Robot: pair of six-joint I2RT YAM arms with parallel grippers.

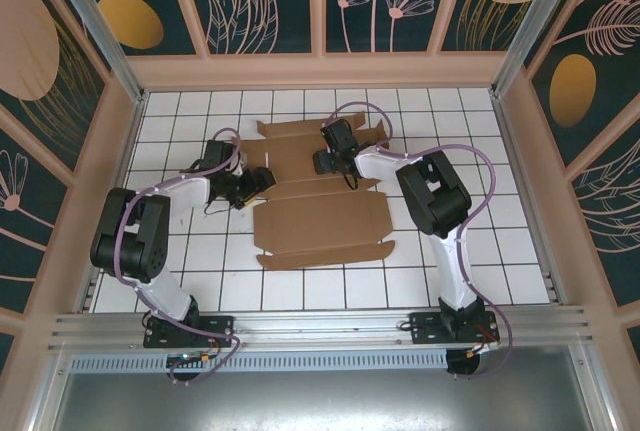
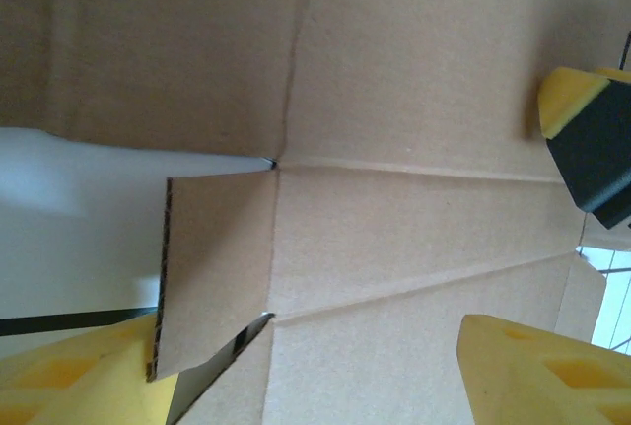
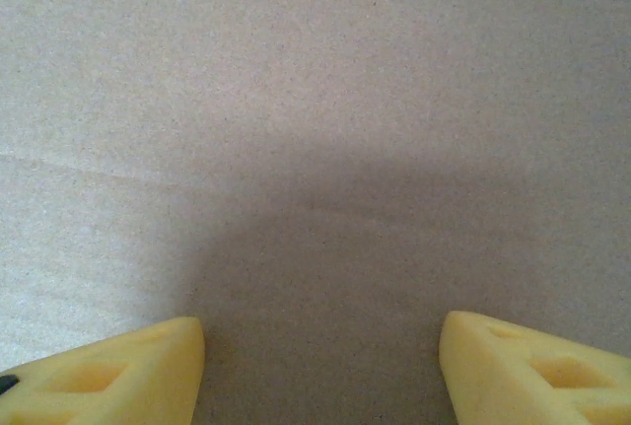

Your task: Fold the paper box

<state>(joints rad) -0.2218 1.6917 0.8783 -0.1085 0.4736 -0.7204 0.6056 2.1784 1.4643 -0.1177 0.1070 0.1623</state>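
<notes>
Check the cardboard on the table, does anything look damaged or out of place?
Nothing looks torn or spilled. The paper box lies as an unfolded sheet, slightly skewed to the tile lines, and one small side flap seems lifted off the table at its left edge.

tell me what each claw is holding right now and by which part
Nothing is held: the left claw and the right claw both stand open at the paper box.
</notes>
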